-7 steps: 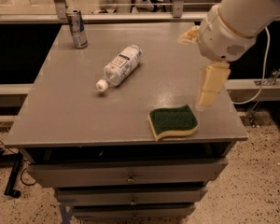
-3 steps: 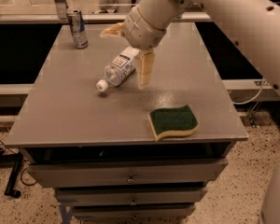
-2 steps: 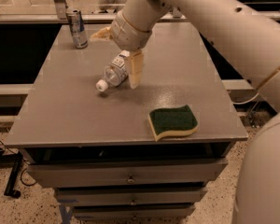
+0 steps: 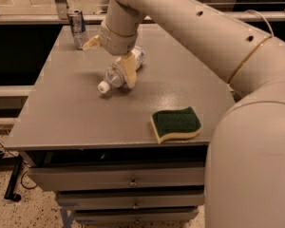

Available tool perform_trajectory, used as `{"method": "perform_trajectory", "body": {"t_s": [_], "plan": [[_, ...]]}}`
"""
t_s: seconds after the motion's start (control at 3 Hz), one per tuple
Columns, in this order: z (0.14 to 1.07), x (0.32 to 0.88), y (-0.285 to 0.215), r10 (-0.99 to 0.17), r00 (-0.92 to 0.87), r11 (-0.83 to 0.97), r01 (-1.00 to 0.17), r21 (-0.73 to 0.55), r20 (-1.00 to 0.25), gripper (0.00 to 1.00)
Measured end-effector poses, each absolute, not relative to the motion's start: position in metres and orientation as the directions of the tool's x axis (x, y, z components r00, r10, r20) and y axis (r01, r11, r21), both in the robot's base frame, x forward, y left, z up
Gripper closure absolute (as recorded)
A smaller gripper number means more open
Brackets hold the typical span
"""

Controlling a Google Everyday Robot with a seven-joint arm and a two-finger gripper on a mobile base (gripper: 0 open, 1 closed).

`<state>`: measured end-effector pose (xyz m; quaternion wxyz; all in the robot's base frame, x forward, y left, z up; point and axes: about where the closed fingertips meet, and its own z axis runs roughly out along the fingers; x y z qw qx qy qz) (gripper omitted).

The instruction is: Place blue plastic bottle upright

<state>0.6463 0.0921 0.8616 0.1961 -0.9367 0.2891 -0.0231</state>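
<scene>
Currently the blue plastic bottle (image 4: pixel 114 76) lies on its side on the grey tabletop (image 4: pixel 76 113), a little left of the middle and towards the far half. Its white cap points near-left and its base points far-right, so it sits on a diagonal. It is not upright.

The hand (image 4: pixel 108 64) hangs low over the bottle at the end of a thick pale arm (image 4: pixel 190 27) that reaches in from the right. Its two beige fingers are spread well apart. One finger (image 4: pixel 129 70) reaches down across the near side of the bottle's body, covering part of the label. The other finger (image 4: pixel 91 42) sticks out to the far left, clear of the bottle. Whether the near finger actually touches the plastic cannot be told, and nothing is clamped between the two.

A slim silver can (image 4: pixel 76 27) stands upright near the far-left corner of the tabletop, apart from the bottle. A green sponge with a yellow underside (image 4: pixel 175 123) lies flat near the near-right edge. Drawer fronts (image 4: pixel 133 179) show below the near edge of the tabletop.
</scene>
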Motion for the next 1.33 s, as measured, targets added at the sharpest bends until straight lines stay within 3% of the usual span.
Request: {"method": "perform_trajectory", "body": {"t_s": [0.33, 1.0, 1.33], "plan": [[0.855, 0.66, 0.087, -0.541, 0.841, -0.785, -0.508, -0.354, -0.006, 0.18], [0.852, 0.66, 0.078, -0.504, 0.861, -0.836, -0.467, -0.288, 0.067, 0.64], [0.858, 0.648, 0.074, -0.535, 0.841, -0.832, -0.507, -0.228, 0.08, 0.88]]}}
